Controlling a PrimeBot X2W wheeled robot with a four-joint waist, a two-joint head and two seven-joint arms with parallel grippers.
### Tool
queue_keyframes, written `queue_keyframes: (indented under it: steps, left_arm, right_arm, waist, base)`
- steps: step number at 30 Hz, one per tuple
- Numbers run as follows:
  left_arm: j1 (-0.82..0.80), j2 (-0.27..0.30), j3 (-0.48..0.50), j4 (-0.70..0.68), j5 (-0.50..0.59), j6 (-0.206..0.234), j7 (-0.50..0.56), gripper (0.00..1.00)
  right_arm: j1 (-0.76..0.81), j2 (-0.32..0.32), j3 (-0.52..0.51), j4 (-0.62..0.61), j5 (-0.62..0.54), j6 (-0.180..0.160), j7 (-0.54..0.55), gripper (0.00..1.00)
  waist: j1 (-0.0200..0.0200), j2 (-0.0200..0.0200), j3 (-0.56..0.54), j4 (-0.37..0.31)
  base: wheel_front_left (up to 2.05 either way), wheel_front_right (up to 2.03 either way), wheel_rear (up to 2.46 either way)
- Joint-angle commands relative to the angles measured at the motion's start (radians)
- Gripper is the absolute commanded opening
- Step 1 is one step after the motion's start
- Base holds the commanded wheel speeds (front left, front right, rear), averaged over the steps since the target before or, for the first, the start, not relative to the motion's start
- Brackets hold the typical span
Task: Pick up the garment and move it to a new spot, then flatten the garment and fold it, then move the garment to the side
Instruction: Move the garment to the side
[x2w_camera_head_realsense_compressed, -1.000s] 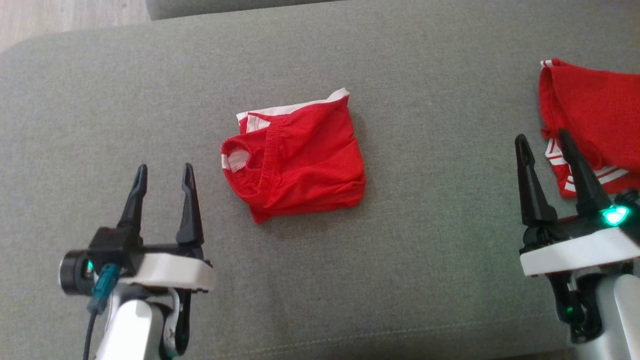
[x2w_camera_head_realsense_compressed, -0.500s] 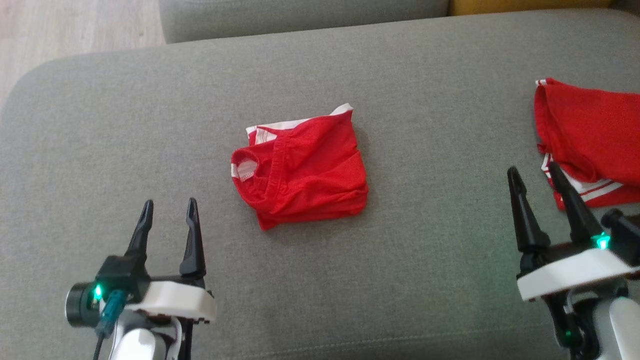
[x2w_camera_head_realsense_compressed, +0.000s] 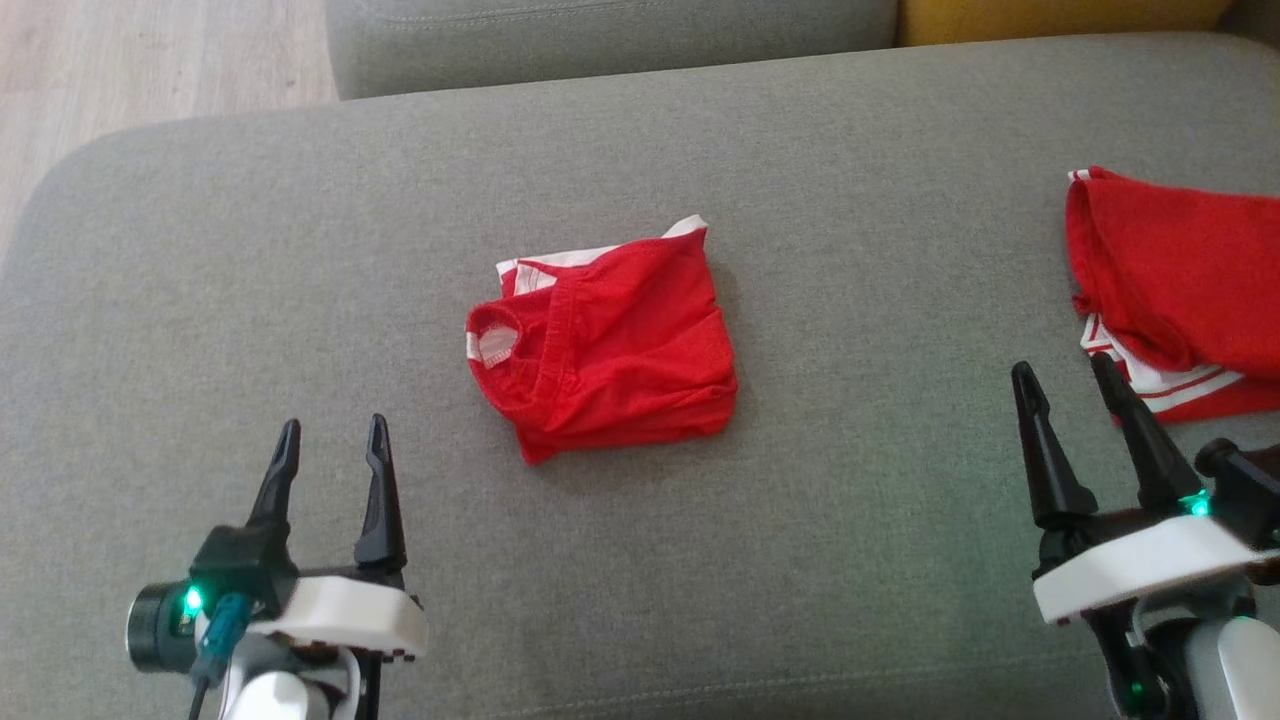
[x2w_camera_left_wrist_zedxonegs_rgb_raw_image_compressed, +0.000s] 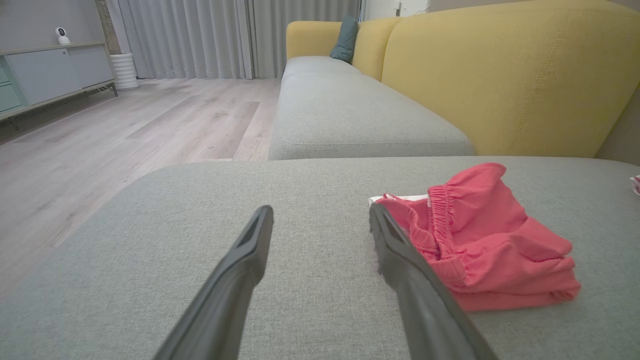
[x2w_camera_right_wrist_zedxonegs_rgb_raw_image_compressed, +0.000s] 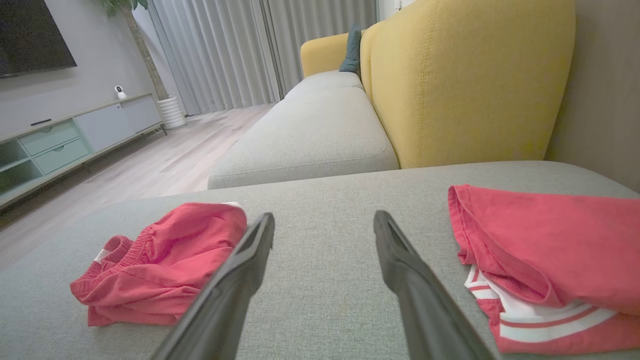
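Red garment (x2w_camera_head_realsense_compressed: 610, 350) folded on cushion (x2w_camera_head_realsense_compressed: 850, 200); left hand (x2w_camera_head_realsense_compressed: 332, 423), right hand (x2w_camera_head_realsense_compressed: 1060, 363) spread

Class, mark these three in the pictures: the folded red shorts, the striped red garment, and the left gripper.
red shorts (x2w_camera_head_realsense_compressed: 610, 350): head view, middle of the red cloth.
striped red garment (x2w_camera_head_realsense_compressed: 1180, 265): head view, its plain red upper layer.
left gripper (x2w_camera_head_realsense_compressed: 332, 428): head view, midway between its fingertips.

Two red garments lay on the grey seat cushion (x2w_camera_head_realsense_compressed: 850, 560): a folded garment (x2w_camera_head_realsense_compressed: 610, 350) at the middle and a striped garment (x2w_camera_head_realsense_compressed: 1175, 280) at the right edge. There were two pincers, the left pincer (x2w_camera_head_realsense_compressed: 333, 425) and the right pincer (x2w_camera_head_realsense_compressed: 1060, 365), each with two dark fingers (x2w_camera_head_realsense_compressed: 378, 490). One teal pillow (x2w_camera_left_wrist_zedxonegs_rgb_raw_image_compressed: 345, 40) sat on the one yellow sofa (x2w_camera_left_wrist_zedxonegs_rgb_raw_image_compressed: 500, 75).
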Motion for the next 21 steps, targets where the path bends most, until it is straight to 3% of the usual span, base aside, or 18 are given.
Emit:
queue_keyframes:
  steps: [1, 21]
  left_arm:
    - [-0.028, 0.018, 0.029, -0.035, -0.006, 0.006, -0.006, 1.0]
    - [-0.044, 0.023, 0.02, -0.044, -0.009, 0.017, -0.009, 1.0]
  right_arm:
    - [-0.017, -0.009, 0.012, -0.04, -0.01, -0.001, 0.004, 1.0]
    - [-0.024, -0.01, 0.002, -0.04, -0.013, -0.001, 0.009, 1.0]
  waist:
    - [0.0, 0.0, 0.002, 0.0]
    - [0.0, 0.0, 0.015, 0.001]
  base:
    - [0.0, 0.0, 0.0]
    - [0.0, 0.0, 0.0]
